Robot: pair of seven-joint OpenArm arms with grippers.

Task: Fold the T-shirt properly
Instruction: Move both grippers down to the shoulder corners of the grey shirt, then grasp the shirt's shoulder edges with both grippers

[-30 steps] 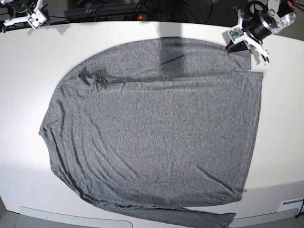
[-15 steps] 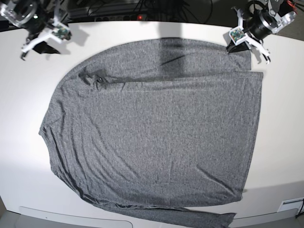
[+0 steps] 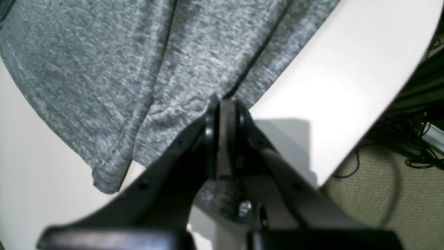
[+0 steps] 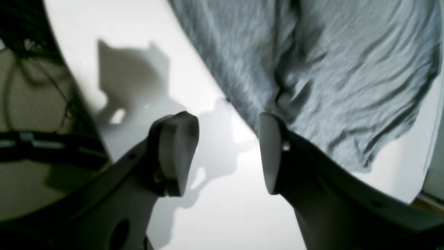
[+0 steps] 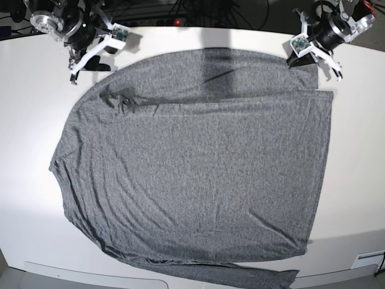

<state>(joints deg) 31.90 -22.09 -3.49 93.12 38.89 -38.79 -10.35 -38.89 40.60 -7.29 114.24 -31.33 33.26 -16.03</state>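
Grey T-shirt [image 5: 198,162] is lying spread flat across the white table [image 5: 30,120]. Left gripper [image 3: 223,114] is hovering pinched together over the shirt's corner at the table's far edge. Right gripper [image 4: 227,152] is hovering with jaws apart beside the shirt's edge, gripping nothing.

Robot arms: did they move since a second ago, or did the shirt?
The right gripper swung in from the table's far corner toward the T-shirt and opened its jaws; it holds nothing yet. The left gripper stayed shut at the shirt's other far corner, and the shirt lies just as before.
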